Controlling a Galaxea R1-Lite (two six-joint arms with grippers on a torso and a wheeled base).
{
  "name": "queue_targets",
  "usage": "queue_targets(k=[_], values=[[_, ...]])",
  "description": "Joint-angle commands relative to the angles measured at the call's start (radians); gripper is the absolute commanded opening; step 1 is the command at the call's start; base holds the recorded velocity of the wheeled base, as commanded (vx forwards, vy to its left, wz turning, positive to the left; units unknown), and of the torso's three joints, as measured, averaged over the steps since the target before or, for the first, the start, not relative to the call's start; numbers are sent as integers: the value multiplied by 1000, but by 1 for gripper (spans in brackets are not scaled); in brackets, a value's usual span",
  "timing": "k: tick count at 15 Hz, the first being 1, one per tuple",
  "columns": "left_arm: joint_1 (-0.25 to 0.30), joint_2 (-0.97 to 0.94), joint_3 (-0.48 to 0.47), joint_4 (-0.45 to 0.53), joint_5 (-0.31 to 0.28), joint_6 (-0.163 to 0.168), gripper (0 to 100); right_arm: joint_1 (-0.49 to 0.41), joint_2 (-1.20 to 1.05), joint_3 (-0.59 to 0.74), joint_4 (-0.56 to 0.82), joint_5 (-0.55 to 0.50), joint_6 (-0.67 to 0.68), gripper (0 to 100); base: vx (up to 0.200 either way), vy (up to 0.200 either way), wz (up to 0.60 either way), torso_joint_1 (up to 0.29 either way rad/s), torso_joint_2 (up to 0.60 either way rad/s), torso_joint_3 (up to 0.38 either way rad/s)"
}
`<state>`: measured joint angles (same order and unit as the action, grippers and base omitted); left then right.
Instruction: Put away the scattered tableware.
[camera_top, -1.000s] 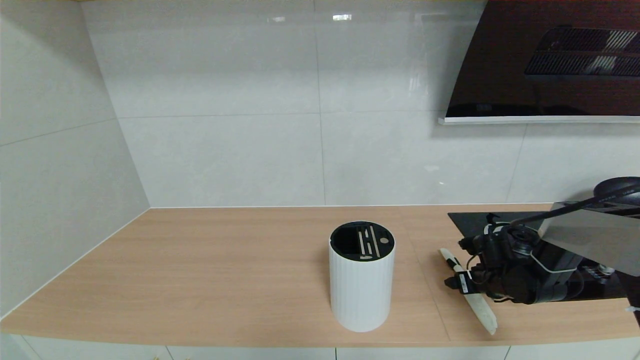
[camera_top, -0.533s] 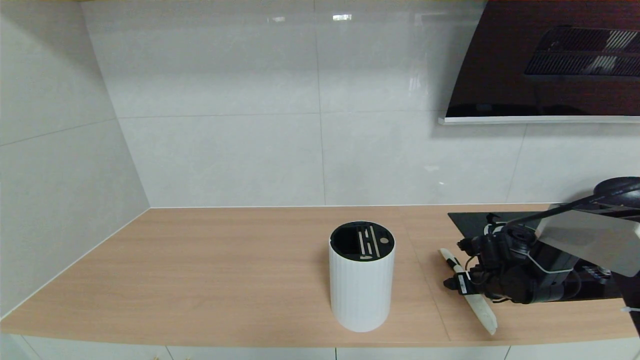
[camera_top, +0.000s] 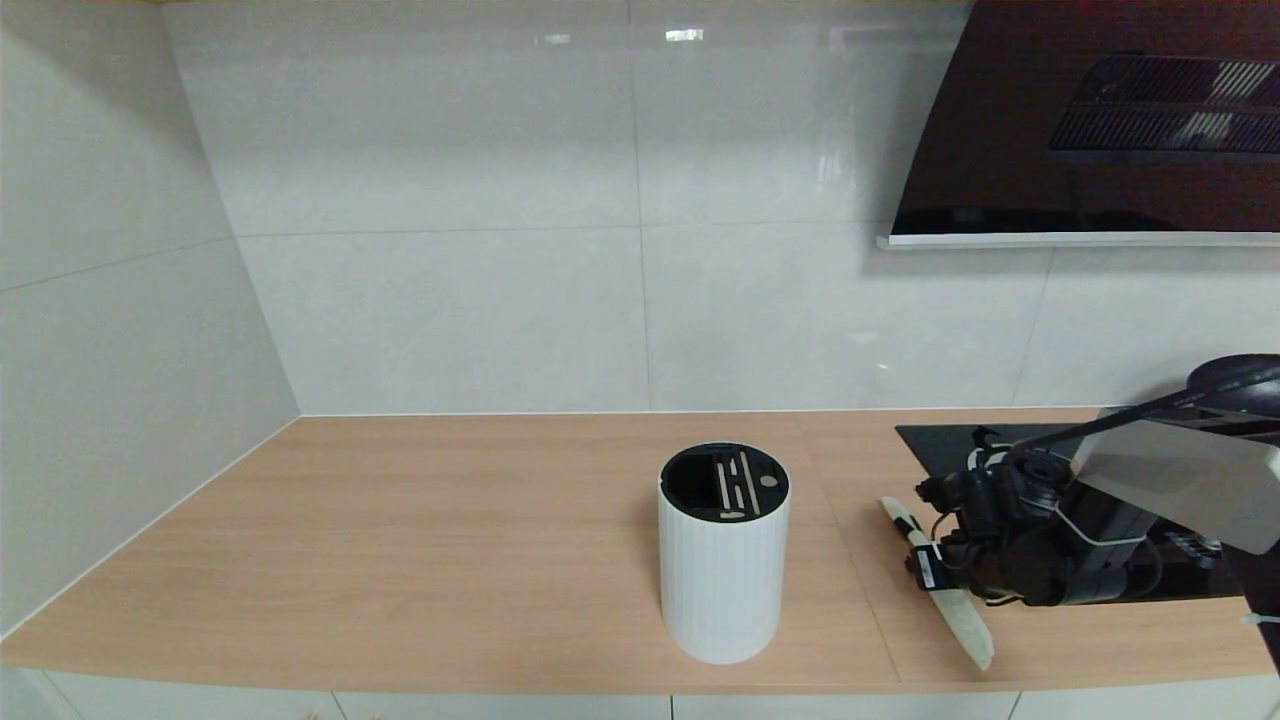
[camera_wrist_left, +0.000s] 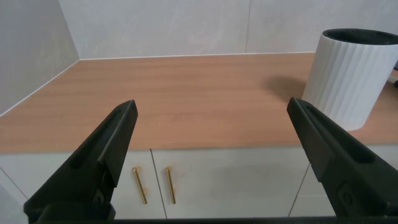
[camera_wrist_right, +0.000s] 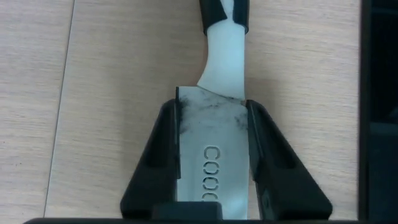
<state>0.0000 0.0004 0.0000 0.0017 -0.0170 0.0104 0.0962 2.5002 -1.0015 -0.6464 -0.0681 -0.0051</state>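
Lying flat on the counter (camera_top: 450, 520), the white knife (camera_top: 962, 620) is to the right of the holder (camera_top: 723, 570), beside the black hob (camera_top: 940, 440). The right gripper (camera_wrist_right: 212, 104) is low over it, fingers narrow, pressing both edges of the blade. The left gripper (camera_wrist_left: 211, 109) is spread wide, holding nothing, before the counter edge.
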Motion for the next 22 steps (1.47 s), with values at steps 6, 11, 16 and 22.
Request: queue_targets(k=[6,11,16,22], values=[[0,0,0,0,0,-1,100,-7,-49,26,-4,-7,5,0,0,0,0,0,0,0],[0,0,0,-2,-1,3,100,7,-288,138,-9,-4,16,0,0,0,0,0,0,0],[-26,179,-288,112,-342,-76,100,148,-575,147,2,-10,79,0,0,0,0,0,0,0],[-67,868,-652,60,-583,-138,100,435,-756,101,39,-114,86,0,0,0,0,0,0,0]])
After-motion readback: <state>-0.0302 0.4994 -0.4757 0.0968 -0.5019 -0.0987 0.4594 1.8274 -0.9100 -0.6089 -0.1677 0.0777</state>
